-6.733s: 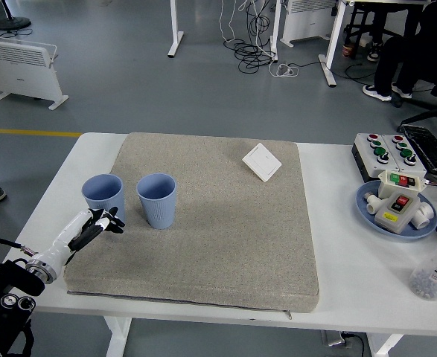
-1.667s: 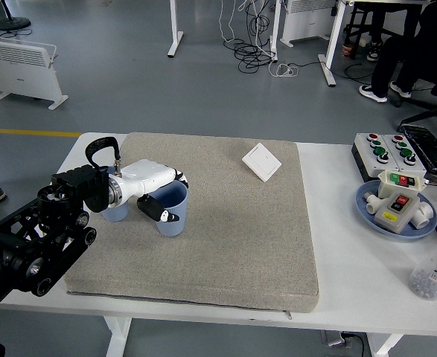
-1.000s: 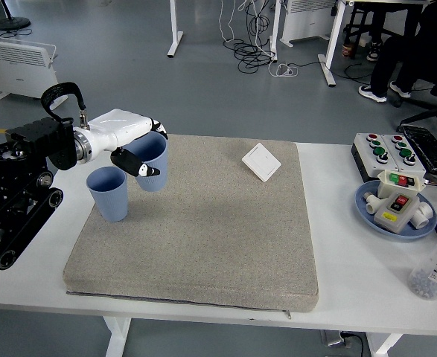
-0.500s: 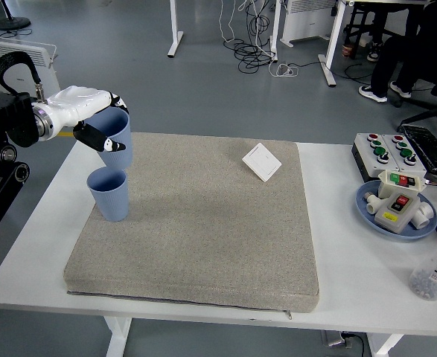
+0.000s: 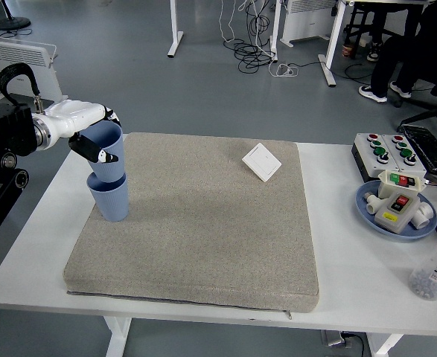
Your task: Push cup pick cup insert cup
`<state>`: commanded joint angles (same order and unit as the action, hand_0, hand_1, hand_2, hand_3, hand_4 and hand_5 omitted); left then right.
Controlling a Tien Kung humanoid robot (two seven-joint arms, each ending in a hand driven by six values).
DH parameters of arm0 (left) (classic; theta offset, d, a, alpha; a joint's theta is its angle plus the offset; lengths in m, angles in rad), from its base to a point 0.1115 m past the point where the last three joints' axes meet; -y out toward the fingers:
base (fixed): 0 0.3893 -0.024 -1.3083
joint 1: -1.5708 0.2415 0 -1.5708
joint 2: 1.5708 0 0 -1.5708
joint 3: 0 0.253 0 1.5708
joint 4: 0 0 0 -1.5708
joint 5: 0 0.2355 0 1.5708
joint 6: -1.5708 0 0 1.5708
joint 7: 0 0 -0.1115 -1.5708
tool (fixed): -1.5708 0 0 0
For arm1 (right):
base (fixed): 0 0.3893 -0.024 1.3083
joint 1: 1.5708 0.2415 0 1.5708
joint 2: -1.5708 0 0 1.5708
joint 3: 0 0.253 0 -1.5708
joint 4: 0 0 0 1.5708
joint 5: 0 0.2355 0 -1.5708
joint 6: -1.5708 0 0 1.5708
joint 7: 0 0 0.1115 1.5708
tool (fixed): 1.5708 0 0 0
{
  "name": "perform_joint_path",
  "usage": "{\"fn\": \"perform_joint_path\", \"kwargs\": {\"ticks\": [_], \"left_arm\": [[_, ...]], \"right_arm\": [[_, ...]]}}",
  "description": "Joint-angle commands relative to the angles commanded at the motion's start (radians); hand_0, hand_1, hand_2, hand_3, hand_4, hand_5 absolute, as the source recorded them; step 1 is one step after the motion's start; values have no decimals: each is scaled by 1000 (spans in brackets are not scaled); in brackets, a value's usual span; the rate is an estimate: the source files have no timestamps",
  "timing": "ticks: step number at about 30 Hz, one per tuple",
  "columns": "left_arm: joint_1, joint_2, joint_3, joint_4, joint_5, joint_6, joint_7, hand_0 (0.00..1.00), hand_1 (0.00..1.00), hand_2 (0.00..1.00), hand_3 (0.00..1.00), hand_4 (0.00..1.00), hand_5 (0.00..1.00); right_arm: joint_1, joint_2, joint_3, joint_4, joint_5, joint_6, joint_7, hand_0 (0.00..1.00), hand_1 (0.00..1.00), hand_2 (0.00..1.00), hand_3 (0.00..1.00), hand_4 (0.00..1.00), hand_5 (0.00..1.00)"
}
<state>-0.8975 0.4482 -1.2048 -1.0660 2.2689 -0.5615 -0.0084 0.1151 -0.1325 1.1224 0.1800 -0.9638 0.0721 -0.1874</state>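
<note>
Two light blue cups are stacked at the left edge of the grey mat. The lower cup stands upright on the mat. The upper cup sits partly inside it, its rim well above the lower rim. My left hand in its white shell comes in from the left and is shut on the upper cup, black fingertips on its near side and thumb behind. The right hand is out of view.
A white switch plate lies on the mat's far right part. At the table's right stand a button box, a blue plate with switches, and a bottle. Chair and desk legs lie beyond.
The left hand has lifted the held cup across and lowered it, so its base now sits inside the standing cup. Earlier it hung above that cup, after being lifted from the mat's middle left.
</note>
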Motion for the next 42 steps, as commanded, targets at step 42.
{"fn": "perform_joint_path", "kwargs": {"ticks": [42], "left_arm": [[-10, -34, 41, 115, 0, 16, -2, 707, 792, 901, 805, 865, 321]], "right_arm": [[11, -4, -6, 0, 5, 2, 1, 774, 687, 687, 570, 134, 471]]}}
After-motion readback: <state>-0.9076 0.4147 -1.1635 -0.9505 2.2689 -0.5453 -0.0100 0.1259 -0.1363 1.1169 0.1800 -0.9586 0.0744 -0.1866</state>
